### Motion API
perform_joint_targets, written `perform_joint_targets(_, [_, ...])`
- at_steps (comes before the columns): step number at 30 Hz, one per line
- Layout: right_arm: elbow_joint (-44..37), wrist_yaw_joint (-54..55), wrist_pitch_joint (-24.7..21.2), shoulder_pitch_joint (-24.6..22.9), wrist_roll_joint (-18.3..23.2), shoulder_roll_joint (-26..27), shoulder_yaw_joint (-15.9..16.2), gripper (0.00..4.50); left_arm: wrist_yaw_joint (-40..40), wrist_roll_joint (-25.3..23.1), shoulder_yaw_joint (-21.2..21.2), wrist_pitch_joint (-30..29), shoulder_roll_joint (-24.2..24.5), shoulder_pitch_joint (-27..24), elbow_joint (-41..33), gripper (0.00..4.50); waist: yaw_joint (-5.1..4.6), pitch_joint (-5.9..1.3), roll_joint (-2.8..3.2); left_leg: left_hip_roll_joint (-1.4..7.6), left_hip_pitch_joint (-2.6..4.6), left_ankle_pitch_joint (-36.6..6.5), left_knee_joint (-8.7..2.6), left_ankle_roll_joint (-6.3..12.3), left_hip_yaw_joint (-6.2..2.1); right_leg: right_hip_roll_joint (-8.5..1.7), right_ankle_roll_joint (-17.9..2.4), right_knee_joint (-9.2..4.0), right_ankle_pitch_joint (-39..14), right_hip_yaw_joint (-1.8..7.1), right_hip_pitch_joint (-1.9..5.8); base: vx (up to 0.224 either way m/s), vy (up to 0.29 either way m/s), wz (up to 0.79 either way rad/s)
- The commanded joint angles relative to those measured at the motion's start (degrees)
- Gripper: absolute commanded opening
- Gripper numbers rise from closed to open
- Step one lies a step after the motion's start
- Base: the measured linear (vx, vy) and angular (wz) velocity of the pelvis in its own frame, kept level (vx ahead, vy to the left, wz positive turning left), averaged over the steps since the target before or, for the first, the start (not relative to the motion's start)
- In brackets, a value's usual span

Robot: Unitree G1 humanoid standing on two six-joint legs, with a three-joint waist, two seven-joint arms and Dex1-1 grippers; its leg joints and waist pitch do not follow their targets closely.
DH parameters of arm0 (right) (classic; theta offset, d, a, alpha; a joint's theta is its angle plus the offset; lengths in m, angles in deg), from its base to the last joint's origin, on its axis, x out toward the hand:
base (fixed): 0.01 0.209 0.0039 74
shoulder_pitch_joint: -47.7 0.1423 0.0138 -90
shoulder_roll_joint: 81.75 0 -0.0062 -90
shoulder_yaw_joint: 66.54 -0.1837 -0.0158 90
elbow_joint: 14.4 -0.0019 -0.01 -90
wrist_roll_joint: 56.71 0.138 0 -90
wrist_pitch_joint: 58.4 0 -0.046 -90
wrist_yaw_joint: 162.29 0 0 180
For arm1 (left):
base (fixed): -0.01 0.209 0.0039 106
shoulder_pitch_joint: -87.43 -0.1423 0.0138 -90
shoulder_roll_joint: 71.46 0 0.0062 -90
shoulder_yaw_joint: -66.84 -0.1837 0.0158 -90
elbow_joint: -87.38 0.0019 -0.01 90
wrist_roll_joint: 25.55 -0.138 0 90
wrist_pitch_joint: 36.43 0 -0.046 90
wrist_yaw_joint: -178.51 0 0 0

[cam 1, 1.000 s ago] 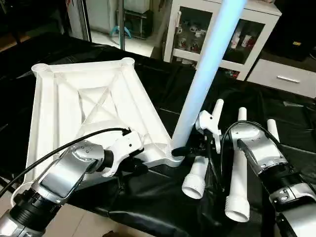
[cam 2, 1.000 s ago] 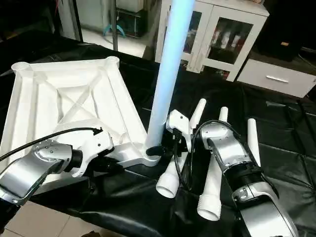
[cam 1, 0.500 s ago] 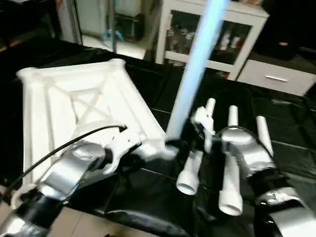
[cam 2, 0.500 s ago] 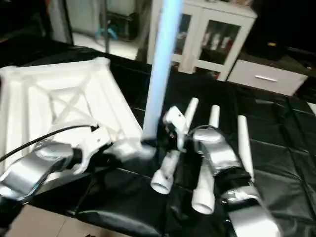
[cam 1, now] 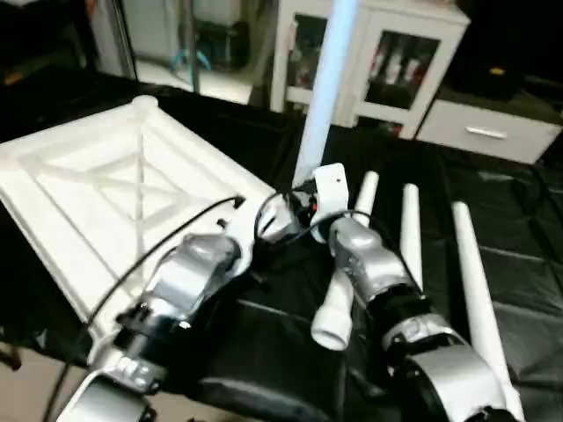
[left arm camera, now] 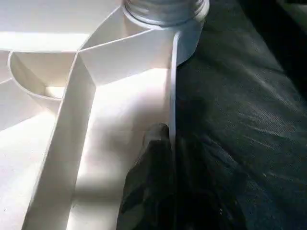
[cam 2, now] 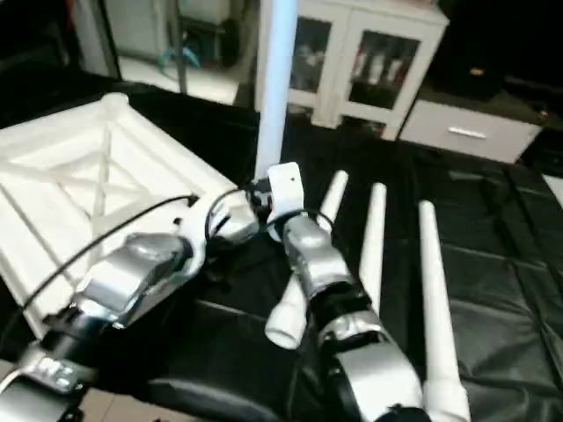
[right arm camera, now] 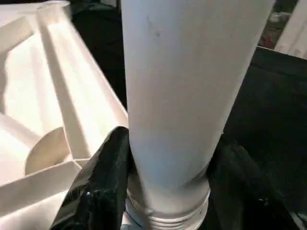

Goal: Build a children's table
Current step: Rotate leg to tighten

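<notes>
The top (cam 1: 132, 202) lies upside down on a black cloth (cam 1: 519, 220), its X-ribbed underside facing up, on the robot's left side of the work area. One leg (cam 1: 321, 97) stands upright in the top's corner socket (left arm camera: 165, 9) nearest the grippers; its threaded end sits in the round socket, as the right wrist view shows at the base of the tube.

The right gripper (right arm camera: 163, 191) is clamped on this standing leg just above the socket, one black finger (right arm camera: 96, 182) on each side of the tube. The left gripper (left arm camera: 165, 163) has its jaws together on the thin side wall of the top, close to the same corner socket, with one finger inside the rim and the other outside against the cloth. In the head views both silver forearms converge at that corner, the left arm coming in from the lower left and the right arm from below.

Three more legs lie loose on the cloth to the right of the top, roughly parallel, wide ends toward the robot: one (cam 1: 339, 299) partly under the right forearm, a second (cam 1: 410, 233) just beside it, and a third (cam 1: 479, 299) farthest right.

A white cabinet (cam 1: 387, 61) with glass doors stands behind the work area.
</notes>
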Motion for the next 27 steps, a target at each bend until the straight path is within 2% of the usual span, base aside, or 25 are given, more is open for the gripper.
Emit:
perform_joint_targets(1, [3.51, 0.03, -1.75, -1.75, 0.37, 1.24, 0.22, 1.99, 4.09, -1.04, 2.96, 1.83, -0.66, 1.47, -0.28, 0.00, 0.23, -3.40, 0.76, 1.88, -0.30, -9.06, -4.53, -0.95, -0.47, -3.46, -8.46, -3.45, -10.34, 3.16, 2.86, 0.000, 0.000, 0.00])
perform_joint_targets(2, [3.78, -0.80, 0.59, -0.83, 1.00, 1.97, -0.61, 1.99, 3.51, -0.30, 3.17, 1.63, -1.10, 1.26, -0.64, 0.00, 0.22, -3.28, 0.79, 1.87, -0.28, -9.77, -4.60, -0.88, -0.48, -3.45, -8.20, -3.62, -11.44, 3.14, 2.85, 0.000, 0.000, 0.00])
perform_joint_targets(4, [3.26, -3.40, 1.93, -0.22, 2.38, 2.30, -1.66, 1.99, 2.83, 0.15, 3.20, 1.72, -1.08, 0.87, -0.97, 0.00, 0.20, -3.26, 0.86, 1.91, -0.29, -11.90, -4.63, -1.08, -0.53, -3.63, -7.36, -4.00, -14.67, 3.14, 2.81, 0.000, 0.000, 0.00])
perform_joint_targets(6, [2.30, -5.13, 2.72, -0.17, 2.87, 2.02, -1.88, 1.99, 2.44, 0.18, 3.10, 1.98, -0.82, 0.60, -1.07, 0.00, 0.23, -3.38, 0.98, 1.99, -0.38, -10.68, -4.63, -0.87, -0.59, -3.51, -7.59, -3.73, -12.52, 3.17, 2.85, 0.000, 0.000, 0.00])
perform_joint_targets(7, [1.69, -5.70, 3.17, -0.23, 2.83, 1.73, -1.72, 2.34, 2.23, 0.12, 3.00, 2.12, -0.63, 0.44, -1.17, 0.00, 0.27, -3.48, 1.02, 1.96, -0.44, -9.31, -4.52, -0.62, -0.54, -3.50, -8.16, -3.48, -10.35, 3.16, 2.90, 0.000, 0.000, 0.00])
perform_joint_targets(8, [-0.25, -7.95, 2.63, -0.63, 3.29, 0.82, -1.40, 2.34, 1.57, 0.35, 3.02, 2.02, -0.21, 0.00, -1.72, 0.00, 0.28, -3.48, 1.15, 1.97, -0.49, -8.81, -4.50, -0.52, -0.54, -3.50, -8.45, -3.37, -9.49, 3.17, 2.96, 0.000, 0.000, 0.00])
perform_joint_targets(9, [-1.03, -8.73, 2.47, -0.83, 3.45, 0.42, -1.26, 2.55, 1.24, 0.43, 2.96, 2.08, 0.03, -0.17, -1.95, 0.00, 0.28, -3.51, 1.00, 1.93, -0.57, -8.02, -4.40, -0.01, -0.44, -3.40, -8.80, -3.27, -8.01, 3.15, 3.08, 0.000, 0.000, 0.00])
perform_joint_targets(10, [-2.76, -10.64, 1.77, -1.26, 3.83, -0.64, -1.00, 2.69, 0.39, 0.61, 2.74, 2.19, 0.69, -0.53, -2.46, 0.00, 0.30, -3.53, 1.11, 1.95, -0.63, -7.32, -4.36, 0.38, -0.46, -3.43, -9.36, -3.10, -7.05, 3.17, 3.15, 0.000, 0.000, 0.00])
perform_joint_targets(11, [-4.32, -12.53, 0.69, -1.64, 4.21, -1.79, -0.78, 2.72, -0.53, 0.76, 2.45, 2.42, 1.40, -0.89, -2.95, 0.00, 0.33, -3.49, 1.02, 1.90, -0.61, -7.15, -4.34, 0.66, -0.41, -3.34, -9.50, -3.15, -6.72, 3.16, 3.19, 0.000, 0.000, 0.00])
perform_joint_targets(13, [-5.10, -13.58, 0.11, -1.84, 4.34, -2.38, -0.74, 2.88, -1.02, 0.83, 2.28, 2.55, 1.79, -1.11, -3.25, 0.00, 0.24, -3.44, 1.03, 1.93, -0.94, -6.26, -4.30, 1.36, -0.44, -3.46, -9.96, -3.06, -5.98, 3.20, 3.37, 0.000, 0.000, 0.00])
perform_joint_targets(14, [-6.05, -16.23, -2.67, -1.97, 5.03, -3.70, -0.65, 3.01, -2.03, 0.90, 1.79, 2.45, 2.60, -1.55, -3.85, 0.00, 0.15, -3.47, 1.09, 1.97, -0.87, -6.04, -4.30, 1.56, -0.52, -3.41, -10.17, -3.02, -6.20, 3.15, 3.50, 0.000, 0.000, 0.00])
perform_joint_targets(15, [-6.99, -19.87, -4.75, -2.19, 4.88, -5.60, 0.19, 3.01, -3.28, 0.79, 1.10, 2.91, 3.58, -2.14, -4.48, 0.00, 0.13, -3.36, 1.22, 1.92, -0.75, -6.52, -4.23, 1.83, -0.43, -3.31, -10.44, -3.25, -7.17, 3.15, 3.33, 0.000, 0.000, 0.00])
perform_joint_targets(16, [-8.94, -26.74, -7.95, -2.80, 4.49, -8.93, 1.75, 3.17, -5.62, 1.12, 0.06, 3.19, 5.07, -3.25, -5.77, 0.00, 0.15, -3.30, 1.18, 1.95, -0.76, -7.65, -4.20, 2.09, -0.44, -3.25, -10.50, -3.47, -8.62, 3.10, 3.50, 0.000, 0.000, 0.00])
perform_joint_targets(17, [-9.85, -29.26, -8.93, -3.14, 4.40, -10.17, 2.48, 3.23, -6.54, 1.44, -0.26, 3.14, 5.52, -3.67, -6.29, 0.00, 0.32, -3.29, 1.25, 2.15, -0.75, -7.64, -4.22, 2.01, -0.46, -3.47, -10.47, -3.44, -8.84, 3.19, 3.50, 0.000, 0.000, 0.00])
perform_joint_targets(18, [-9.85, -29.26, -8.93, -3.14, 4.40, -10.17, 2.48, 3.30, -6.54, 1.44, -0.26, 3.14, 5.52, -3.67, -6.29, 0.00, 0.38, -3.20, 1.30, 2.21, -0.65, -7.94, -4.29, 1.87, -0.43, -3.50, -10.68, -3.54, -9.76, 3.21, 3.26, 0.000, 0.000, 0.00])
perform_joint_targets(20, [-13.49, -36.29, -10.48, -4.48, 4.78, -14.48, 4.55, 3.50, -10.14, 2.57, -1.80, 3.27, 7.72, -5.17, -8.60, 0.00, 0.55, -3.27, 1.22, 2.19, -0.74, -7.67, -4.16, 1.89, -0.44, -3.51, -10.78, -3.54, -9.67, 3.22, 3.43, 0.000, 0.000, 0.00])
perform_joint_targets(21, [-14.82, -39.03, -10.73, -4.95, 4.78, -16.20, 5.45, 3.50, -11.79, 3.10, -2.38, 3.69, 8.66, -5.72, -9.47, 0.00, 0.62, -3.14, 1.37, 2.23, -0.64, -7.70, -4.24, 1.98, -0.42, -3.53, -11.13, -3.58, -9.82, 3.24, 3.23, 0.000, 0.000, 0.00])
perform_joint_targets(24, [-17.54, -45.05, -10.90, -5.92, 4.82, -20.00, 7.42, 3.50, -15.88, 4.23, -3.76, 4.17, 11.16, -6.95, -11.44, 0.00, 0.86, -3.13, 1.30, 2.30, -0.58, -7.94, -4.23, 1.90, -0.42, -3.56, -11.46, -3.62, -10.72, 3.21, 3.23, 0.000, 0.000, 0.00])
perform_joint_targets(27, [-21.27, -52.80, -12.05, -7.19, 5.73, -24.36, 9.28, 3.50, -22.71, 6.07, -5.24, 7.00, 14.80, -8.67, -14.47, 0.00, 1.63, -3.02, 1.34, 2.39, -0.42, -8.29, -4.27, 2.28, -0.43, -3.52, -11.07, -3.71, -11.72, 3.25, 3.14, 0.000, 0.000, 0.00])
